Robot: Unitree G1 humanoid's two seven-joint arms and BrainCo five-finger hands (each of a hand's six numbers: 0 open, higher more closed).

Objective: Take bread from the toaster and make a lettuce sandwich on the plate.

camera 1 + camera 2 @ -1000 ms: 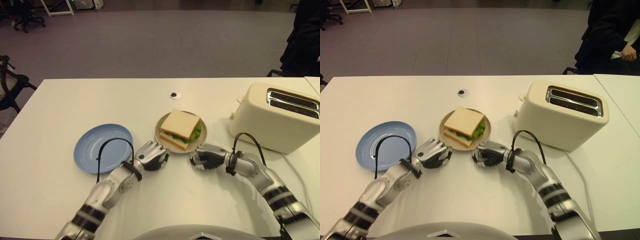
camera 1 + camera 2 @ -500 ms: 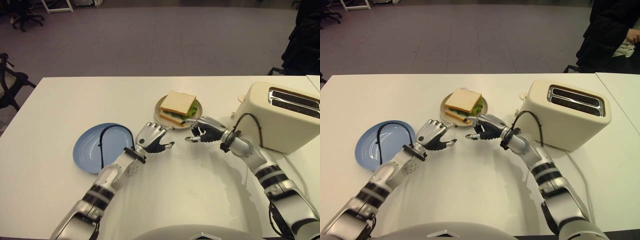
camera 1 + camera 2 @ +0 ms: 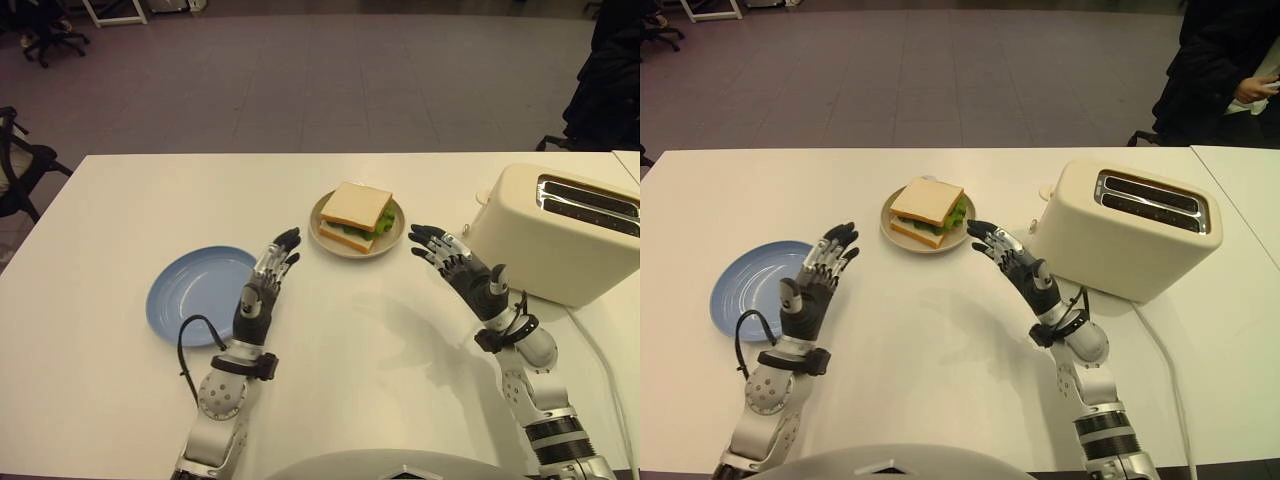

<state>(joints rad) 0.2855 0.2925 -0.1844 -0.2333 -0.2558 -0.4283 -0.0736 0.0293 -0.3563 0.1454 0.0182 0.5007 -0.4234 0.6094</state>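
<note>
Two hands, both holding nothing. The left hand [image 3: 262, 290] is raised over the bench [image 3: 120, 200] between the blue plate [image 3: 200, 295] and the tan plate [image 3: 330, 243], fingers spread apart. The right hand [image 3: 462, 272] is raised between the tan plate and the toaster [image 3: 560, 240], fingers likewise apart.

The sandwich [image 3: 357, 214] sits on the tan plate: bread below, lettuce [image 3: 384, 217] showing at its right edge, bread on top, slightly skewed. The toaster slots look empty from here.

Judgement: the build reads as complete, so the step in hand is clearing away. To do it well:
- I would draw each hand toward its own side, high enough that no finger catches the plate rim.
- Right wrist stays off the toaster wall.
- Left wrist cable [image 3: 185, 345] stays off the blue plate.
- No more contact with the top slice.
</note>
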